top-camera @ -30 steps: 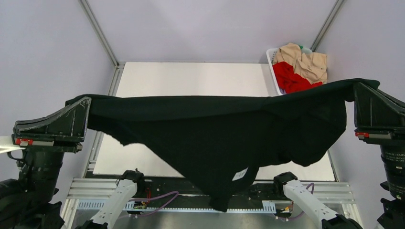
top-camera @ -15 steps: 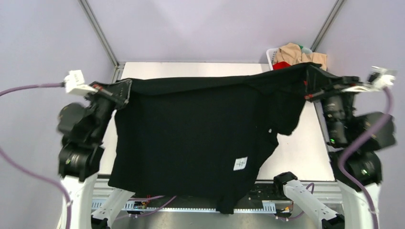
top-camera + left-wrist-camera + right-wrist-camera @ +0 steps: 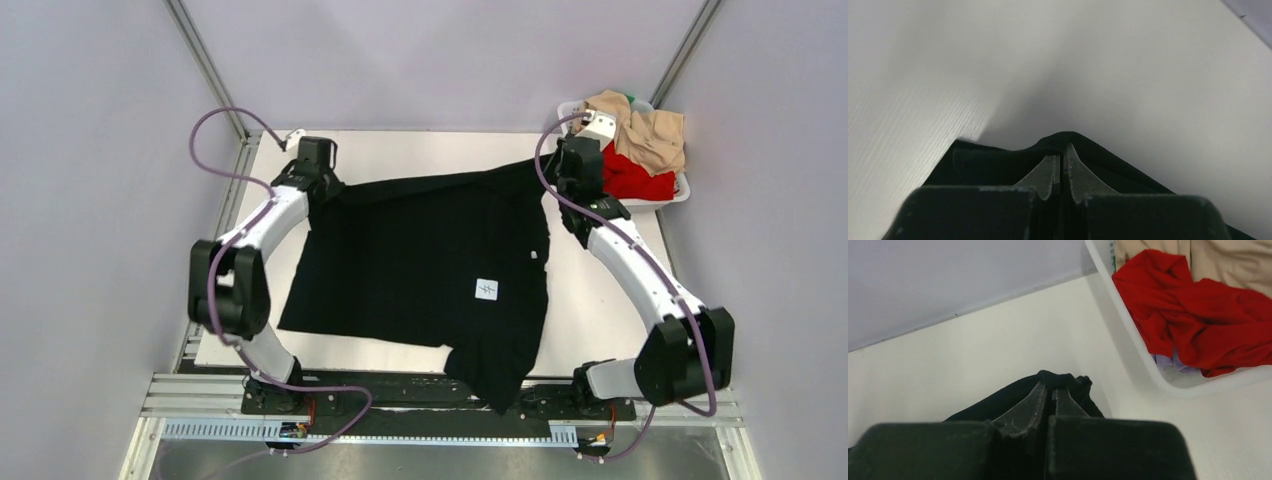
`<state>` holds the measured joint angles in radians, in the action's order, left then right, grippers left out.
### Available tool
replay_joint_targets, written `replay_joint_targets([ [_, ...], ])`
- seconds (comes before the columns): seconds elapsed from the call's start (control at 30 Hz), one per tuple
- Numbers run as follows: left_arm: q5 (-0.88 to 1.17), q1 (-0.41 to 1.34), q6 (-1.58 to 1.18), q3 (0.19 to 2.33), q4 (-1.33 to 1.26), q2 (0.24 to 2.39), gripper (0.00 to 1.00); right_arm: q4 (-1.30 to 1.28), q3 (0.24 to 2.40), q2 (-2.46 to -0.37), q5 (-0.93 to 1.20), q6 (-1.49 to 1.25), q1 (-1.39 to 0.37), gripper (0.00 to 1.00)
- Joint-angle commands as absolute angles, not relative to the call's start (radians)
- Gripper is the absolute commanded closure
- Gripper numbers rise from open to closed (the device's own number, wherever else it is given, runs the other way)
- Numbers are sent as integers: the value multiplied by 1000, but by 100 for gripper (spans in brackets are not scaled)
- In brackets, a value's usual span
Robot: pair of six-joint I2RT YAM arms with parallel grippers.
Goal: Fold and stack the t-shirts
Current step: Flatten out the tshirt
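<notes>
From above, the black t-shirt [image 3: 420, 265] is lying spread across the middle of the worktop [image 3: 420, 150]. Its far edge is stretching between the two arms, and one lower part is hanging over the worktop's near edge. A small white tag [image 3: 486, 289] is facing up on the cloth, toward its right side. The left gripper [image 3: 322, 182] is sitting low near the far left corner of the worktop, clamped on the shirt's far left corner. The right gripper [image 3: 562, 172] is pinching the shirt's far right corner, just beside the white basket [image 3: 680, 192], which is standing at the worktop's far right corner. Inside the basket the red t-shirt [image 3: 630, 175] is lying crumpled, with the beige t-shirt [image 3: 645, 130] bunching behind and partly over it.

In the left wrist view, the fingers [image 3: 1043, 175] are pressing together with a fold of black cloth rising around their tips, and bare worktop is showing beyond.

In the right wrist view, the fingers [image 3: 1033, 402] are likewise squeezing tight on a small bunch of black cloth. The basket's rim is running along the right, with the red shirt spilling over a bit of pale lilac cloth [image 3: 1173, 362] and the beige one lying behind it.
</notes>
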<state>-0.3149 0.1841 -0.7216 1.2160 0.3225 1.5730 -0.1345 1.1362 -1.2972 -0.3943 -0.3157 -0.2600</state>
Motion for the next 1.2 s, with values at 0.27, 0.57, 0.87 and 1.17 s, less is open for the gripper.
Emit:
replay_joint_targets([
  [0.27, -350, 125, -664, 1653, 280, 2032, 100, 55, 1310, -1661, -416, -425, -175, 100],
  [0.57, -298, 77, -650, 2143, 397, 2375, 13, 18, 1630, -2011, -309, -458, -97, 95],
  [0.87, -116, 58, -666, 2140, 374, 2300, 0, -264, 1863, -2112, -159, -443, -68, 0],
  [1.17, 66, 95, -727, 1665, 320, 2006, 0, -265, 1397, -1764, -74, -525, -155, 0],
])
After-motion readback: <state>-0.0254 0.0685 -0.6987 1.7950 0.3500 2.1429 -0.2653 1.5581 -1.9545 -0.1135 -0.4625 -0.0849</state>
